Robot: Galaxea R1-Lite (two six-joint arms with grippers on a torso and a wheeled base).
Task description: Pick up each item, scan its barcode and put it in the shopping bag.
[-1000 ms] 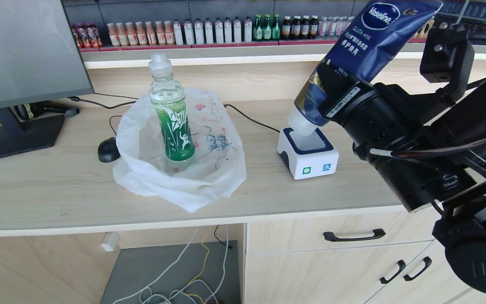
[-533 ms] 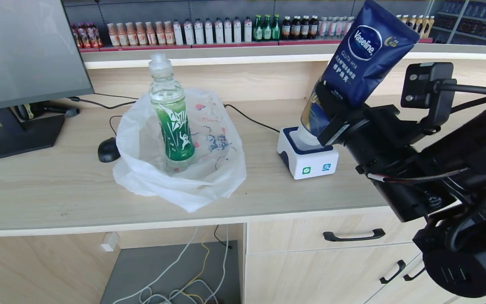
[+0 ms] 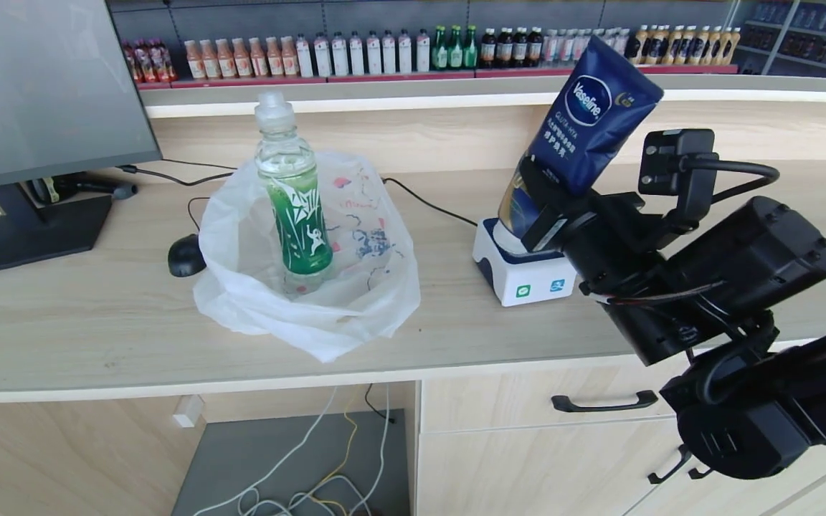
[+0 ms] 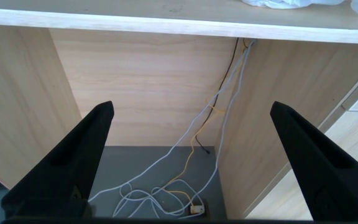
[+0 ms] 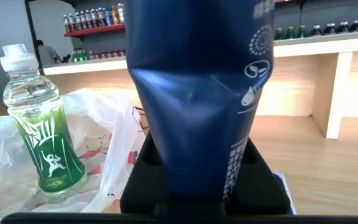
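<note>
The blue tube (image 3: 585,136) is gripped cap-down over the scanner (image 3: 528,281) by the right end effector (image 3: 546,209); the left end effector (image 4: 191,111) is spread wide.

Light wood counter (image 3: 97,322): four items and a cable.
White shopping bag (image 3: 355,301) sits mid-counter; black mouse (image 3: 186,256) just beside its left edge; monitor stand (image 3: 33,229) farther left of the bag; white scanner box (image 3: 520,276) near the bag's right; black cable (image 3: 427,204) runs behind the bag.

Lower end of blue tube (image 3: 585,136) covered by right gripper (image 3: 542,215), scanner (image 3: 528,283) top hidden behind it, bottle (image 3: 297,208) base veiled by shopping bag (image 3: 363,308), monitor (image 3: 40,79) cut off by picture edge.
</note>
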